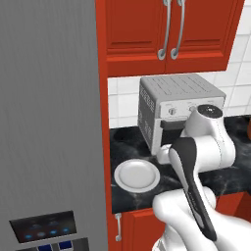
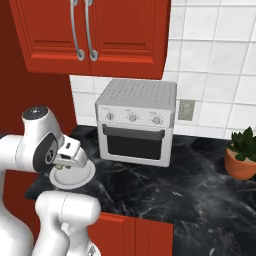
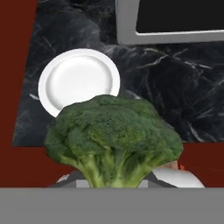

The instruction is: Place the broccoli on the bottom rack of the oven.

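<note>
The broccoli [image 3: 113, 138] is held in the hand [image 3: 114, 177], closed on its pale stem, above the near edge of the black marble counter [image 3: 175, 96]. A white plate [image 3: 78, 81] lies just beyond it on the counter, left of the silver toaster oven [image 2: 136, 120] with 3 knobs.

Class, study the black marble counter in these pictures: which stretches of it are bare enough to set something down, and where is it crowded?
The widest bare patch of the counter runs from the toaster oven across to the potted plant, down to the front edge. A narrower strip lies before the toaster oven's door. The left end is crowded: the white plate sits there, with the gripper holding the broccoli above it.
</note>
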Motion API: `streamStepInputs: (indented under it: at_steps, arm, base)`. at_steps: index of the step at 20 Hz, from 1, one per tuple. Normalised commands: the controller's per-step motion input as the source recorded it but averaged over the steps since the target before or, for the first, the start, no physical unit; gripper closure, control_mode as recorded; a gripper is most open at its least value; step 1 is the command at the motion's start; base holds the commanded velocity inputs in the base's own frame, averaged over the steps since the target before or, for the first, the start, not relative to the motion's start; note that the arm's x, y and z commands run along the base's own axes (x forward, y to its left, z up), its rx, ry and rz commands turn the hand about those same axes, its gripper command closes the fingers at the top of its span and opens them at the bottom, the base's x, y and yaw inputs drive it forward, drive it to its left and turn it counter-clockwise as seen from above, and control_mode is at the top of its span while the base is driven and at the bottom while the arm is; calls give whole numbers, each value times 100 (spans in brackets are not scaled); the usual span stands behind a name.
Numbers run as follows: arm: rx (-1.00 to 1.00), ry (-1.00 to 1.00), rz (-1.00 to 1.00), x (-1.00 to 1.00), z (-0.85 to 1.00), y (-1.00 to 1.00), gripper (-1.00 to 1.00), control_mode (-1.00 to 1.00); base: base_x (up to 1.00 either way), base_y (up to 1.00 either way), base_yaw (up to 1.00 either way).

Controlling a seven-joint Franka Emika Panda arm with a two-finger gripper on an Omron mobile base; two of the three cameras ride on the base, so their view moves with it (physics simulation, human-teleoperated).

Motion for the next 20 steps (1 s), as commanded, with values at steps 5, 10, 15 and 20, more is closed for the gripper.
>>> streamStepInputs:
  at_steps: [5, 10, 15, 20]
  arm:
    - [0, 0, 0, 0, 0, 0, 100, 100]
    - [0, 0, 0, 0, 0, 0, 100, 100]
    - [0, 0, 0, 0, 0, 0, 100, 100]
    - [0, 0, 0, 0, 0, 0, 100, 100]
  base:
    - [-79, 35, 1]
    - [-93, 58, 6]
    - [-31, 100, 15]
    - [-5, 100, 20]
